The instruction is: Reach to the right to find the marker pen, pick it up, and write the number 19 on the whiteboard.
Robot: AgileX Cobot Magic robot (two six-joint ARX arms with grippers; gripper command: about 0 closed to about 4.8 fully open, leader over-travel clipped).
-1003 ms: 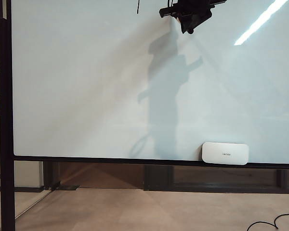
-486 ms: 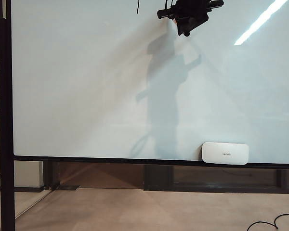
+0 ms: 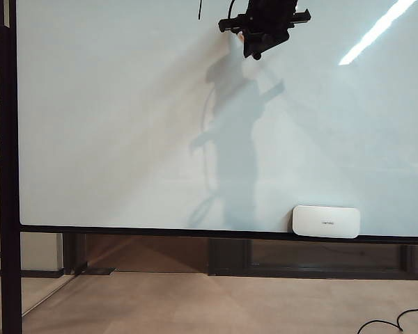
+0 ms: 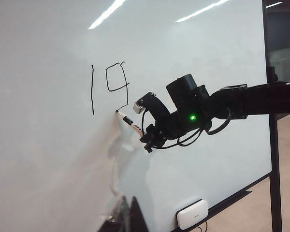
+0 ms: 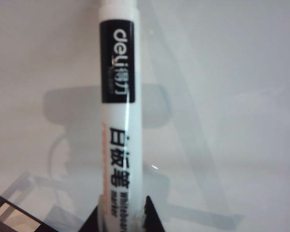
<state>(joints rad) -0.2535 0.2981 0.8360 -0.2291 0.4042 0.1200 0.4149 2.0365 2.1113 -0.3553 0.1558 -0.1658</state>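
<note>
Left wrist view: right hand clamps the pen, tip at the 19 on the whiteboard. Dragging away could smear it. Left hand's fingertips blurred at the bottom edge.

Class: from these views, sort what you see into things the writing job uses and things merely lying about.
In use: marker pen, whiteboard, number 19, right end effector gripping the pen.
Lying about: eraser on the ledge, floor cable.
</note>
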